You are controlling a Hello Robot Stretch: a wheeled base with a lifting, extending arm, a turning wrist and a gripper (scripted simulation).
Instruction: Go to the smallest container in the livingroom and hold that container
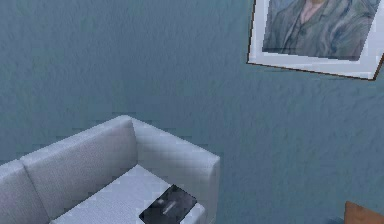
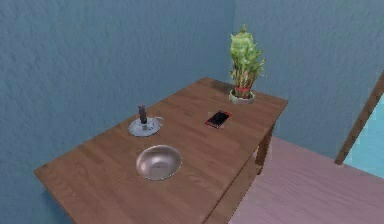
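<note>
**Bowl on the counter, arm side view**

Metal bowl (image 2: 158, 162) is the round, shallow container I see. It sits upright on the wooden counter (image 2: 90, 165), around the middle of the counter's width and about halfway along its length.

Just past the bowl, apart from it, there's a small grey dish (image 2: 145, 127) with a short dark stick standing upright in it. Could be a candle, can't confirm.

Toward the arm side view's right, a red phone (image 2: 218, 119) lies flat on the same counter, well apart from the bowl.

A potted plant (image 2: 243, 65) stands in a white pot at the far end, near where the two blue walls (image 2: 80, 60) meet. It's upright and leafy.

Pinkish floor (image 2: 320, 185) runs along the counter's right side.

Claw: can't tell its state or whether it has anything.

Forward view:
- A white sofa (image 1: 100, 165) is at lower left, against a blue-grey wall.
- A dark flat object (image 1: 168, 208) lies on its seat cushion. It's too small to identify.
- A framed picture (image 1: 320, 35) hangs on the wall at upper right.
- A brown corner (image 1: 366, 212) pokes in at the bottom right edge. Can't tell what it belongs to.
</note>
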